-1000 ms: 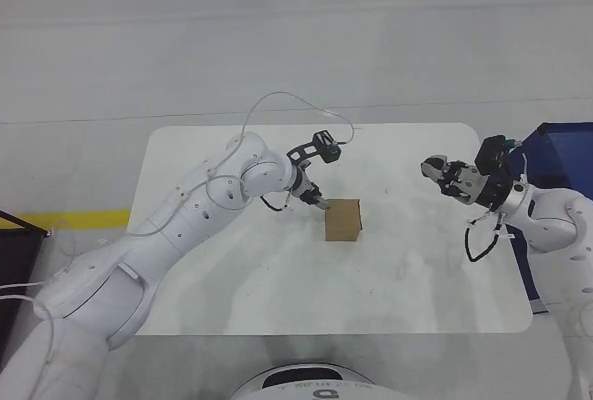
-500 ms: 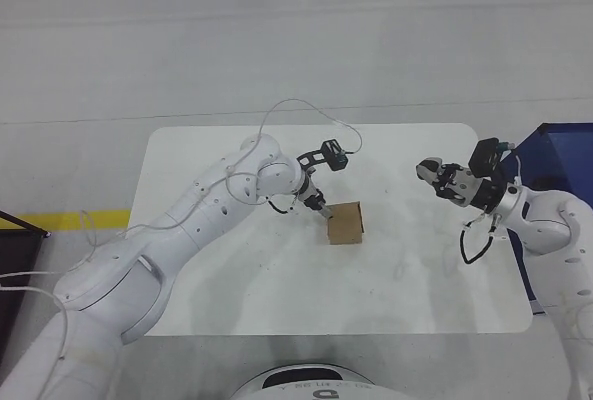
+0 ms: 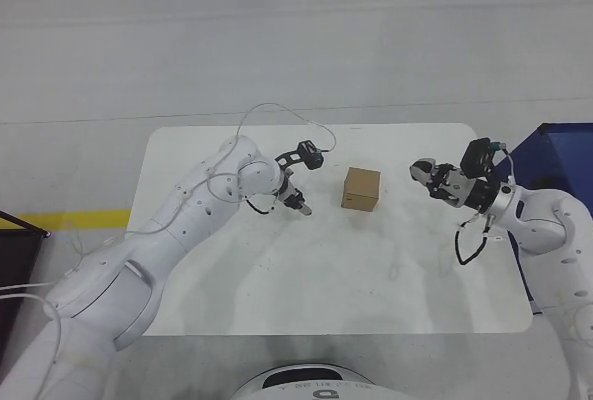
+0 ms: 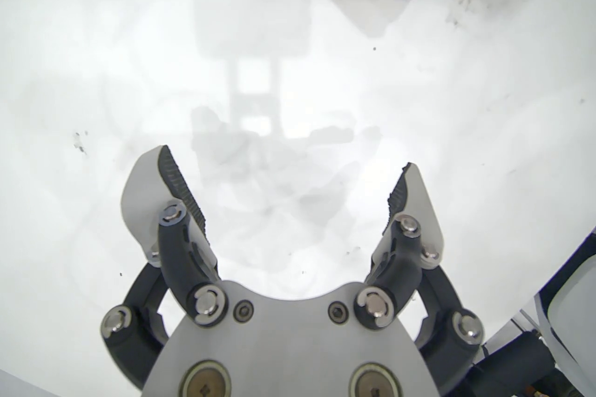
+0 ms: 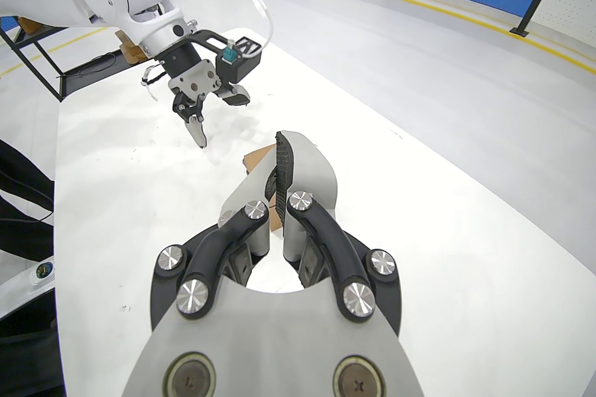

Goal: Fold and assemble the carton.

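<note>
I see the carton [image 3: 361, 188] as a small brown box resting on the white table [image 3: 226, 290], and from above its top face looks flat and closed. I can't make out how its flaps lie underneath. Everything else I place off that carton. The left gripper [image 3: 301, 205] hangs just above the table on the carton's left side, near it but clearly apart. Its 2 fingers [image 4: 181, 189] are spread wide with nothing between them. In the left wrist view 1 corner of the carton sits beyond the fingertips and off to one side. The right gripper [image 3: 421, 170] is on the carton's opposite side, also near and not touching. In its own wrist view its ribbed pads [image 5: 281, 166] are pressed together, holding nothing, and a sliver of the carton peeks out behind them. The carton lies between the 2 grippers, free of both.
</note>
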### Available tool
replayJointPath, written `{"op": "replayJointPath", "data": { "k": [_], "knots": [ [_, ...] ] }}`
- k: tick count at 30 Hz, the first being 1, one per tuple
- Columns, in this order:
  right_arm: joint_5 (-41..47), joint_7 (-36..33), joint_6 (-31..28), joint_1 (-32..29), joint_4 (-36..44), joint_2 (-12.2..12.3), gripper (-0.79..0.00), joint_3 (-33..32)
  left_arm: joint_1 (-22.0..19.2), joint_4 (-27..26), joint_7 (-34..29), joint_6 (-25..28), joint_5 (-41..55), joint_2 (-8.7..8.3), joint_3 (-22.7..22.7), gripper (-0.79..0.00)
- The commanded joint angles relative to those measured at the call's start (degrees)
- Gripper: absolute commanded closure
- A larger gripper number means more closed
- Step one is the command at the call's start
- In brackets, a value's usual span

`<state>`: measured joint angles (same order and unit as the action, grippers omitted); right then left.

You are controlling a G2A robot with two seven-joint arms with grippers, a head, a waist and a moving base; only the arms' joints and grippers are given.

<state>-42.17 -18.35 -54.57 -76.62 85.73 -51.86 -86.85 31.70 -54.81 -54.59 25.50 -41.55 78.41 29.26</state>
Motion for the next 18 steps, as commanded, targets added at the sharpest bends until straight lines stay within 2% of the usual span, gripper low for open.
{"op": "replayJointPath", "data": {
  "k": [1,5,9,13,18],
  "knots": [
    [0.8,-1.4,1.2,0.8,-0.4,0.0,0.000,0.8,0.5,-1.3,0.2,-0.2,-0.5,-0.65,1.2,-0.785],
    [3.9,-4.6,3.2,3.7,-1.9,-0.3,0.000,3.7,1.9,-3.7,1.5,-0.6,-0.6,-1.96,4.0,-0.785],
    [1.7,-8.4,4.6,7.5,-1.5,-1.1,0.000,9.6,4.1,-5.2,4.1,-0.1,0.4,-3.75,8.2,-0.785],
    [0.7,-9.9,7.0,11.0,-3.1,-2.1,0.000,15.0,6.9,-7.7,5.5,-0.1,0.0,-5.84,12.7,-0.785],
    [0.7,-11.1,7.7,14.5,-6.5,-2.8,0.000,18.3,11.3,-11.7,6.1,0.0,-0.8,-8.39,18.3,-0.785]
  ]
}}
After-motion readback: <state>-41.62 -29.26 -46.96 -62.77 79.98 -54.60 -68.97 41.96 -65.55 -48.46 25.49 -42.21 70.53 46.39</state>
